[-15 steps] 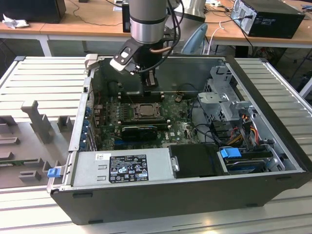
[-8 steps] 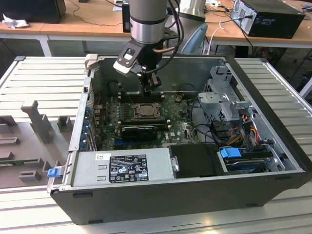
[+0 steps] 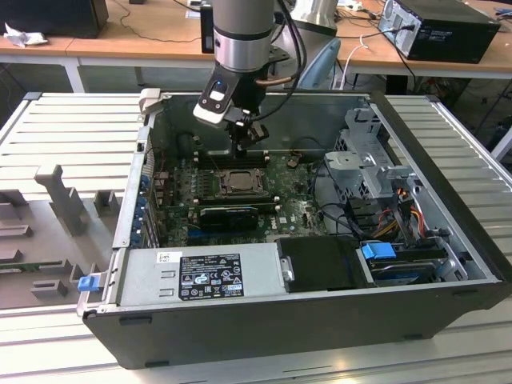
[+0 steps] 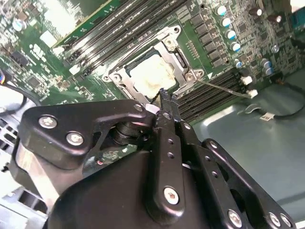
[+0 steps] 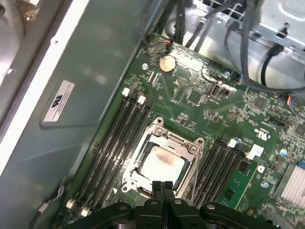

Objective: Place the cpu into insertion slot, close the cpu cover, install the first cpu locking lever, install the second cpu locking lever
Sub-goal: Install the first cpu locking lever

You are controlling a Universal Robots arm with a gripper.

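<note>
**Status: cpu seated, cover down**

1. The cpu [image 5: 162,163] lies flat, face up, in the insertion slot [image 3: 256,182] on the green motherboard [image 5: 190,98].
   - It is square, so it has no long axis.
   - Its edges run parallel to the slot rim and to the memory slots [image 5: 112,143] on either side.
   - The face is pale w/ a faint smear.
   - In the exterior view it sits at centre frame, just above the black graphics card [image 3: 228,214].

2. The cpu cover [image 5: 174,139] lies flat on the slot. Its grey frame surrounds the cpu, and the cpu face shows through the cut-out.
   - In the second wrist view a thin metal rod [image 4: 224,88] runs out from one corner of the frame, away over the board.

3. The arm [image 3: 244,32] enters at the top centre of the exterior view. Its wrist link is approx. vertical, inside the open case [image 3: 280,328].

4. The gripper [image 3: 245,148] points down at the board.
   - Its tip is over the slot edge that lies higher in the exterior frame.
   - In both wrist views the tip is at the rim of the cover.
   - Contact w/ the cover: cannot tell.

5. Jaws are fully closed. The fingertips [image 5: 157,187] meet along one seam w/ no gap, and nothing is held between them.

6. The grey power supply [image 3: 204,276] sits at the lower centre of the exterior frame, well apart from the gripper.
</note>
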